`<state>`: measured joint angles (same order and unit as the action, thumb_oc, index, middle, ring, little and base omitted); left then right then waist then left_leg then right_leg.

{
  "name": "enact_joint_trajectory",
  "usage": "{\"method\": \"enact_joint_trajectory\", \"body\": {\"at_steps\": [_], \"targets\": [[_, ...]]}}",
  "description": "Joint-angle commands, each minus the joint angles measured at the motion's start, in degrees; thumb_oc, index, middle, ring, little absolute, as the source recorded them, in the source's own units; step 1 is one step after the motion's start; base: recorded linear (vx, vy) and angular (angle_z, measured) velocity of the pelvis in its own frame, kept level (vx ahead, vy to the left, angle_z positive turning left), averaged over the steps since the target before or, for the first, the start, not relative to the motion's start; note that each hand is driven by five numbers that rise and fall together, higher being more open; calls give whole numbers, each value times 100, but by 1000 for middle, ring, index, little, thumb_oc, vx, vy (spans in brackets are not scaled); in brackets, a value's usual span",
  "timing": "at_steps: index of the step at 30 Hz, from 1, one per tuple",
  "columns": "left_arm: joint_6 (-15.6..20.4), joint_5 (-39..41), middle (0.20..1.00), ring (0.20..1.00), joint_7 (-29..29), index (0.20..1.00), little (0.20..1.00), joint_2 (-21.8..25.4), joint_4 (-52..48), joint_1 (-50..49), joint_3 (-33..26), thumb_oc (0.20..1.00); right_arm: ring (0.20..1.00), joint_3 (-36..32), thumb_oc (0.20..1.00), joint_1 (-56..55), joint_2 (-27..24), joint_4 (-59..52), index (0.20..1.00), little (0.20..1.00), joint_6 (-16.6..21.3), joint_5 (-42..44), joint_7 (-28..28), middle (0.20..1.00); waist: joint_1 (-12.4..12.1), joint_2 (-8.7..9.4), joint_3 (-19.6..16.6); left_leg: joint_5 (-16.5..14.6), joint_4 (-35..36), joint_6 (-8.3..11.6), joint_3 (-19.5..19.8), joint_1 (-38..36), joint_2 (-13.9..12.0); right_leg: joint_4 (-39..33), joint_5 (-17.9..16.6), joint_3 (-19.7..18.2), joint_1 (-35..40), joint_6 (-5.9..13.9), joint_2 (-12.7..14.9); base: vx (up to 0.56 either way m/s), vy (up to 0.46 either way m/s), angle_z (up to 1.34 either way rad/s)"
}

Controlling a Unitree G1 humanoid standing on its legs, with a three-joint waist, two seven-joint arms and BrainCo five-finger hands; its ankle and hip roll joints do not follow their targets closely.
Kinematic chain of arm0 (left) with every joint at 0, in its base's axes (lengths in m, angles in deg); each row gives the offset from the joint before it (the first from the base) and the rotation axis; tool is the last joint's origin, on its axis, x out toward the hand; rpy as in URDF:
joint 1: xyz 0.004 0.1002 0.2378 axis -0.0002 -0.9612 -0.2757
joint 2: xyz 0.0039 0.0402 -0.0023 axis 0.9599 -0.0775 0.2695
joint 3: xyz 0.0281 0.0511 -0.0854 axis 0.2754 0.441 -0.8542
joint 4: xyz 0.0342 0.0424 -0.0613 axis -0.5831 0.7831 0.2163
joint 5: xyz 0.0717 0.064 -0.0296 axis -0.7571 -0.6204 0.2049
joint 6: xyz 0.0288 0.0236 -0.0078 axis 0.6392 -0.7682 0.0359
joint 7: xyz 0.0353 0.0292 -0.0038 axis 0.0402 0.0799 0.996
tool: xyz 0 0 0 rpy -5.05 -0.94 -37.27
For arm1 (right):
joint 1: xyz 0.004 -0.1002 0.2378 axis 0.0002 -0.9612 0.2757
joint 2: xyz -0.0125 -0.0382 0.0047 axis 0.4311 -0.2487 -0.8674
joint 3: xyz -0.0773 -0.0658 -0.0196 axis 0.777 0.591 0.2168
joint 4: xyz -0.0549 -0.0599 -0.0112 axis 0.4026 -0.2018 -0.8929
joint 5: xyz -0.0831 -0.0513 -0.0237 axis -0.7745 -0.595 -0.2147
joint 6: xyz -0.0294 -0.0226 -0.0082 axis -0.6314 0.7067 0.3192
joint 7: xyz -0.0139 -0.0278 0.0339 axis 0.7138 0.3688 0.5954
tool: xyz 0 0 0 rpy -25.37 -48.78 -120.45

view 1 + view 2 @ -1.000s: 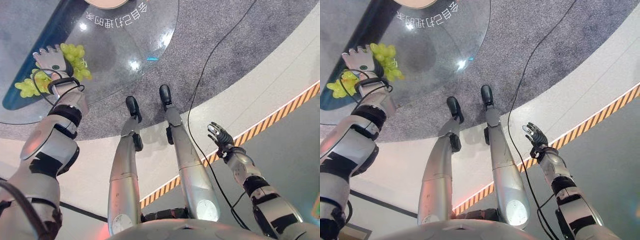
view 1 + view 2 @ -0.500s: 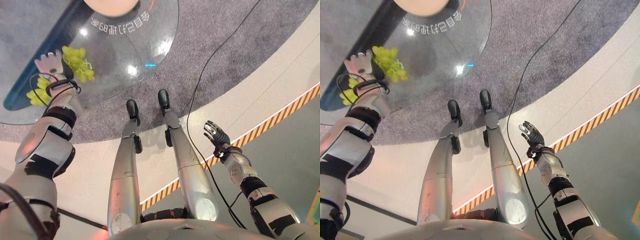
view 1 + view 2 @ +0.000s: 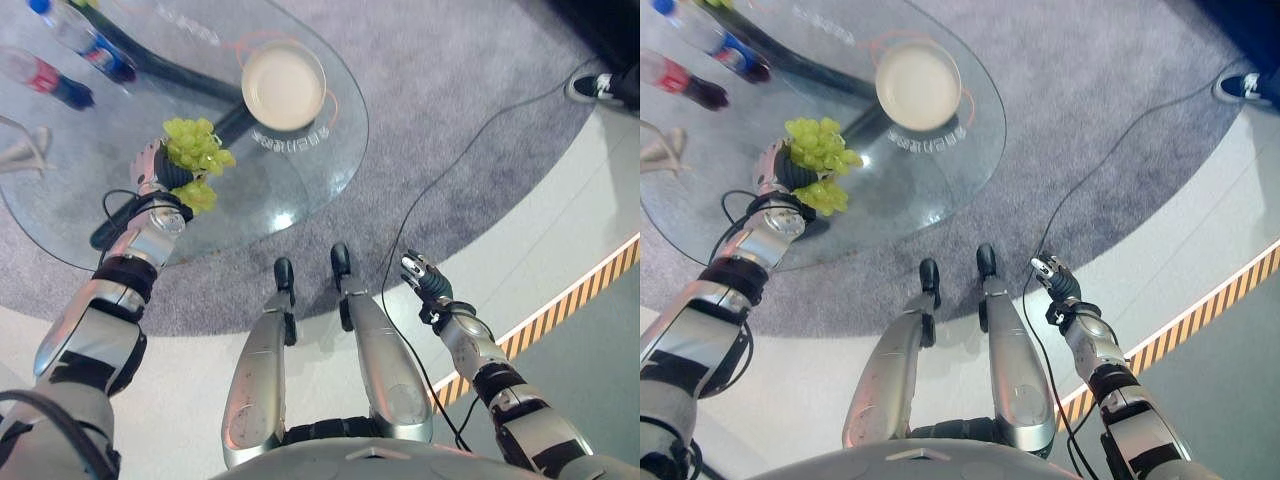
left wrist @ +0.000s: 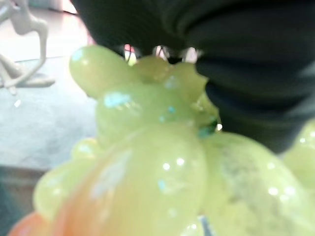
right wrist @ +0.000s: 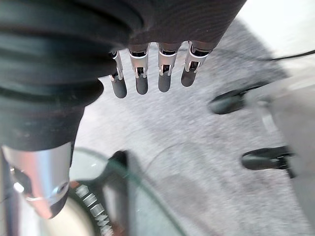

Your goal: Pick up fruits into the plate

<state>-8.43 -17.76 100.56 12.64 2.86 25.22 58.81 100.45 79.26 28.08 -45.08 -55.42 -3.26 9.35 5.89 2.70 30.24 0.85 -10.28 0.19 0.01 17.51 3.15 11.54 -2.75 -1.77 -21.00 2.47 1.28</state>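
A bunch of green grapes (image 3: pixel 194 148) sits in my left hand (image 3: pixel 153 172), whose fingers are curled round it well above the round glass table (image 3: pixel 305 170). The left wrist view has the grapes (image 4: pixel 147 162) pressed close against the hand's dark cover. A cream plate (image 3: pixel 284 84) lies on the glass a short way beyond the grapes, toward the far right of the table, with nothing on it. Over the floor at the lower right hangs my right hand (image 3: pixel 424 279), fingers (image 5: pixel 141 78) relaxed and holding nothing.
Two plastic bottles (image 3: pixel 82 38) (image 3: pixel 48 84) stand at the table's far left. A white stand-like object (image 3: pixel 22 150) stands at its left edge. A person's shoe (image 3: pixel 590 86) rests on the grey carpet at the upper right. A striped tape line (image 3: pixel 570 300) crosses the floor.
The camera has swung up, bringing the plate and bottles into view. My left hand, earlier flat on the grapes, is now curled round the bunch. The right hand hangs much as before.
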Motion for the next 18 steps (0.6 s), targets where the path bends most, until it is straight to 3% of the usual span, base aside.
{"method": "enact_joint_trajectory", "body": {"at_steps": [1, 5, 6, 11, 12, 13, 15, 18], "targets": [[511, 299, 200, 200, -416, 200, 200, 202, -594, -327, -432, 200, 1000, -334, 1000, -591, -116, -574, 1000, 1000, 172, -203, -89, 1000, -118, -439, -471, -476, 223, 44, 8, -437, -20, 446, 681, 260, 84, 117, -29, 79, -15, 16], [645, 498, 200, 200, -923, 200, 200, 316, -1261, -763, -541, 200, 1000, -378, 1000, -776, -153, -1129, 1000, 1000, 294, -330, 43, 1000, -137, -461, -711, -506, 377, 45, 33, -800, -8, 193, 671, 308, 526, 151, 64, 97, -22, 12], [651, 712, 200, 200, -1416, 200, 200, 335, -1696, -1007, -653, 200, 1000, -434, 1000, -867, -157, -1525, 1000, 1000, 304, -549, 279, 1000, -174, -462, -914, -530, 486, 43, 58, -1045, 12, -1, 661, 335, 842, 183, 121, 130, -40, 12], [639, 1166, 200, 200, -2808, 200, 200, 250, -2595, -1595, -817, 200, 1000, -468, 1000, -1010, -269, -2236, 1000, 1000, 305, -1348, 737, 1000, -285, -443, -1486, -587, 737, 16, 109, -1618, 46, -425, 625, 373, 1561, 257, 216, 216, -64, 15], [493, 1385, 200, 200, -3229, 200, 200, 243, -2855, -1694, -833, 200, 1000, -485, 1000, -992, -361, -2387, 1000, 1000, 253, -1510, 950, 1000, -318, -430, -1620, -607, 754, 12, 110, -1734, 44, -495, 611, 400, 1709, 275, 243, 180, -54, 15], [452, 1413, 200, 200, -3303, 200, 200, 241, -2924, -1727, -835, 200, 1000, -485, 1000, -983, -391, -2436, 1000, 1000, 191, -1518, 969, 1000, -327, -428, -1658, -614, 764, 10, 109, -1775, 44, -516, 610, 405, 1757, 279, 246, 239, -72, 17], [318, 1798, 200, 200, -4049, 200, 200, 246, -3273, -1888, -794, 200, 1000, -459, 1000, -837, -661, -2732, 1000, 1000, -251, -1607, 1365, 1000, -434, -392, -1957, -678, 829, -1, 107, -2066, 46, -674, 597, 459, 2106, 303, 281, 225, -73, 11], [216, 2053, 200, 200, -4598, 200, 200, 257, -3524, -1970, -769, 200, 1000, -370, 1000, -688, -836, -2999, 1000, 1000, -705, -1566, 1733, 1000, -511, -341, -2121, -732, 900, -10, 113, -2300, 46, -803, 599, 507, 2381, 319, 312, 129, -58, 18]]}}
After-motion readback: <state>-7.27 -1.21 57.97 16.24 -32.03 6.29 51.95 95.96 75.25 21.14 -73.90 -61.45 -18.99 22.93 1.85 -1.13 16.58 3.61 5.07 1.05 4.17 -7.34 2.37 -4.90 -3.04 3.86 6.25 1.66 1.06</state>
